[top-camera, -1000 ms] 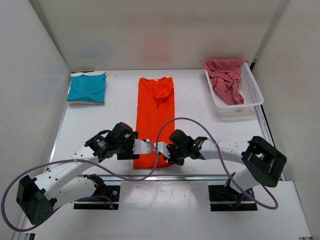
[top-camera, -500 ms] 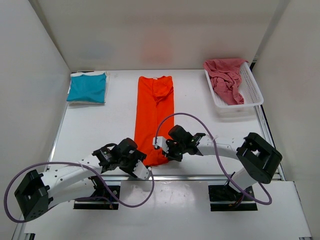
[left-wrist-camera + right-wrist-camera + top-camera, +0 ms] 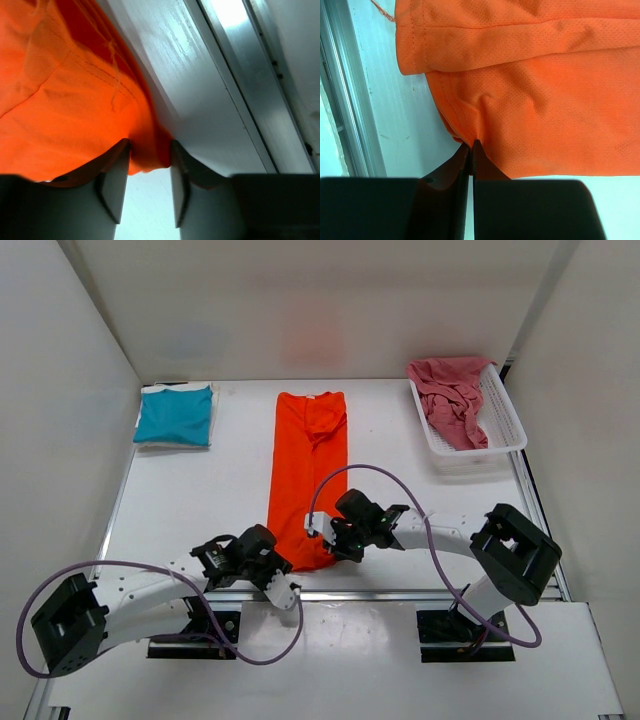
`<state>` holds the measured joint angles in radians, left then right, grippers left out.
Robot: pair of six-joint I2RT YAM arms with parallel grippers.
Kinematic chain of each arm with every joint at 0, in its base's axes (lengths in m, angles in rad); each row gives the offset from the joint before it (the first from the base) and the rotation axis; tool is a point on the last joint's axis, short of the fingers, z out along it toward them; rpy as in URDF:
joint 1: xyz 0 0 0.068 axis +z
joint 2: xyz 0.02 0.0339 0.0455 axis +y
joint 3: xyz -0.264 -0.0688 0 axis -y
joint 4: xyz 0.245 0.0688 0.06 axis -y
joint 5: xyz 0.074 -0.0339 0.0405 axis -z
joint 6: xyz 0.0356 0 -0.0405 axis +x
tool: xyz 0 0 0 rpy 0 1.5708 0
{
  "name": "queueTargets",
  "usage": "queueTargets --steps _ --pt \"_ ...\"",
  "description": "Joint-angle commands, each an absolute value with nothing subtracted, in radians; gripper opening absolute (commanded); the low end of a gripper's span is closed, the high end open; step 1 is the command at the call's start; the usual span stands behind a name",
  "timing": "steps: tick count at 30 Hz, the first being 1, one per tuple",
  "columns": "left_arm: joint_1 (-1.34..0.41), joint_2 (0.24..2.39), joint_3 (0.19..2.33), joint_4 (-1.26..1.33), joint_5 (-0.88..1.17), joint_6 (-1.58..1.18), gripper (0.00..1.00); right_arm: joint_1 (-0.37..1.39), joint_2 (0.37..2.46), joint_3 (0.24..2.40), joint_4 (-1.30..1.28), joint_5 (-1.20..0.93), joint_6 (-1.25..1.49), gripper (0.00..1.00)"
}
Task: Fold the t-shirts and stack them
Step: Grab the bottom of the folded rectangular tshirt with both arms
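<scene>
- Starting with the orange t-shirt (image 3: 308, 470): lies flat down the middle of the table (image 3: 215, 505) as a long narrow strip, collar at the far end, hem at the end nearest the arm bases.
- On to the right gripper (image 3: 471, 144), at the right side of the orange t-shirt's near hem: clenches tight, fingers pressed together, with a small pucker of the mesh cloth nipped at their tips.
- And the left gripper (image 3: 151, 150), at the left corner of that same hem: stands partway closed around a bunched fold of orange cloth that fills the gap and touches both pads. That pinch is still closing in, not yet firm.
- Just past the orange t-shirt's hem, on the near side: runs along the table edge as a metal rail (image 3: 240, 100), plain in both wrist views.
- Well apart to the left of the orange t-shirt, level with its collar: sits folded square, the teal t-shirt (image 3: 175, 415), stacked on a folded white t-shirt (image 3: 168, 445) with only pale edges peeking out.
- Well apart to the right of the orange t-shirt's collar: slumps crumpled, the pinkish-red t-shirt (image 3: 450, 390), inside the white mesh basket (image 3: 505, 425), heaped toward its far end.
</scene>
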<state>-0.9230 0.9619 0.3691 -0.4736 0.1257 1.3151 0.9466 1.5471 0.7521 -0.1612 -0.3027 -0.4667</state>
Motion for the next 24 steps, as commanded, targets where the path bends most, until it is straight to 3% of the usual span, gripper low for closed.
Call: queueTargets --steps 1,5,8,16,24 --pt "-0.914 1.04 0.37 -0.44 0.112 1.296 0.46 0.947 1.569 0.776 -0.19 -0.305 -0.466 0.03" --pt "-0.902 1.037 0.382 -0.469 0.106 1.289 0.12 0.943 1.555 0.779 -0.199 -0.319 -0.457 0.03" --pt "-0.897 0.99 0.391 -0.446 0.109 1.244 0.0 0.93 1.545 0.805 -0.23 -0.36 -0.456 0.02" --pt "-0.681 1.075 0.662 -0.54 0.211 1.01 0.0 0.835 1.503 0.972 -0.371 -0.474 -0.428 0.0" --pt "-0.451 1.248 0.871 -0.494 0.328 0.835 0.0 0.712 1.6 1.173 -0.406 -0.469 -0.474 0.0"
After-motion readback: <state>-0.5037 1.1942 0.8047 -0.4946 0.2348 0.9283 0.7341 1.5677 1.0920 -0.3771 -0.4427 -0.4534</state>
